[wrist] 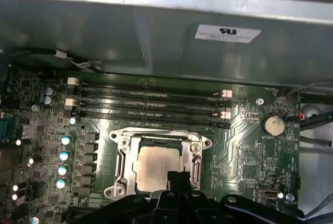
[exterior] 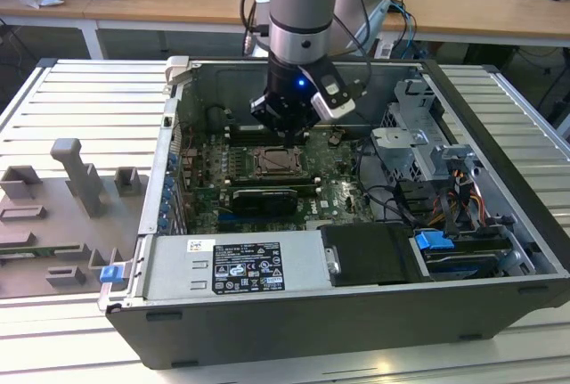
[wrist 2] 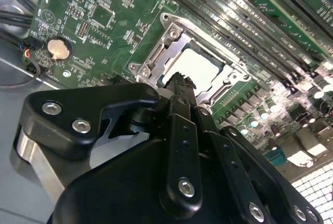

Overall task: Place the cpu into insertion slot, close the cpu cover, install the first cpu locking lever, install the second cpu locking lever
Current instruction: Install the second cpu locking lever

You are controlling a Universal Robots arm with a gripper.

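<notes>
Overhead, the end effector point(exterior: 287, 126) hung inside the open computer case point(exterior: 499, 179), its fingers point(wrist: 177, 180) drawn together and empty, tips just above the cpu point(wrist: 158, 164). That chip lay seated in the insertion slot point(wrist 2: 195, 68), framed by the cpu cover point(wrist: 122, 159) lying flat on the green motherboard point(wrist: 244, 141).

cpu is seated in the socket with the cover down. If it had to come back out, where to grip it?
As it lies, only the top face of the cpu is reachable, through the window of the cpu cover. The frame overlaps its edges, so raise the cover first, then come straight down and pinch two opposite edges.
</notes>
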